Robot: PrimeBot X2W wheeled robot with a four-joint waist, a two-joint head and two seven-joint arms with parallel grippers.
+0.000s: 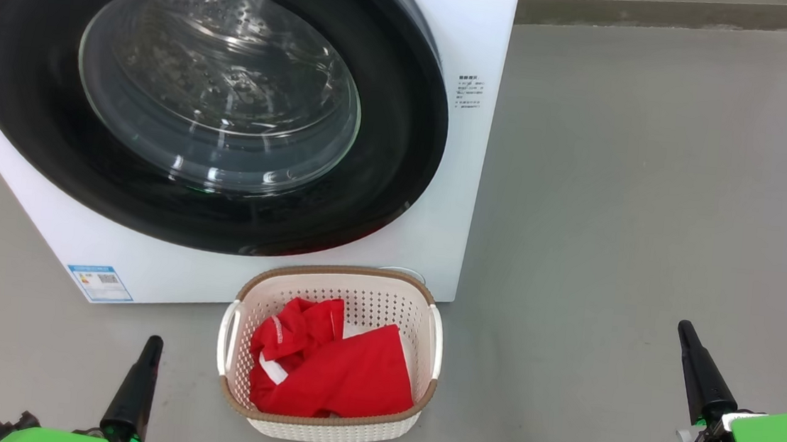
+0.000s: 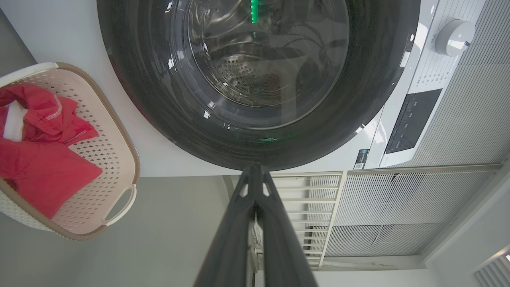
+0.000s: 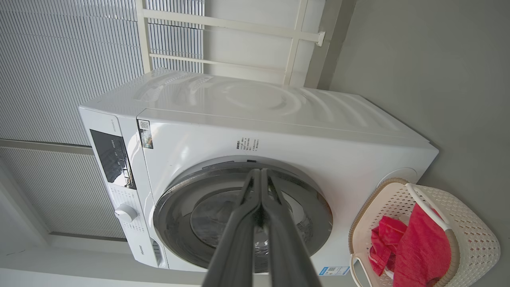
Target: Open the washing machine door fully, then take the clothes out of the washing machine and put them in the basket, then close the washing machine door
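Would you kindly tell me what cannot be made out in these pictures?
1. Head view: top of the door, cut off by the upper edge.
2. Head view: print on the blue label, too small to read.
3. Head view: floor of the basket, mostly hidden under the clothes.
4. Right wrist view: part of the door glass, behind the right tool.
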